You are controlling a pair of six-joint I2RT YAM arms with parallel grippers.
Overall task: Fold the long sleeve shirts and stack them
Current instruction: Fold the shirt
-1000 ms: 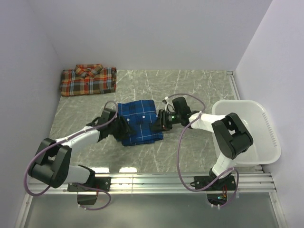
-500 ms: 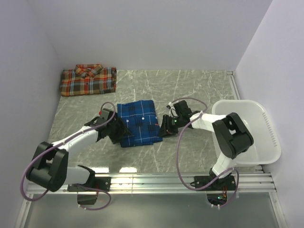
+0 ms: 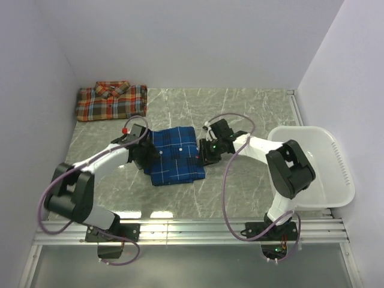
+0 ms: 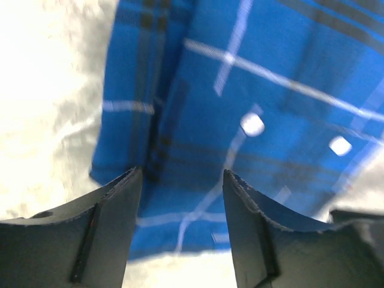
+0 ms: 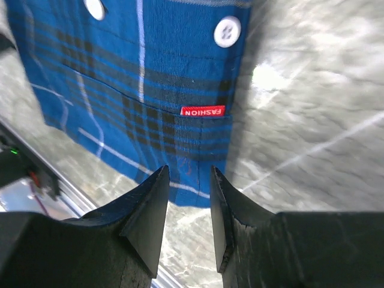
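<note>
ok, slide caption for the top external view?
Open left gripper and right gripper flank the folded blue shirt at centre; red-orange shirt lies folded at far left, white basket at right.

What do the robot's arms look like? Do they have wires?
The left arm and right arm are white tubes with chunky black joints. A purplish cable loops along each. The fingers are dark pointed wedges.

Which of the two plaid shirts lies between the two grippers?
The blue shirt: the left gripper and right gripper flank it. The red-orange shirt lies folded in the far left corner.
</note>
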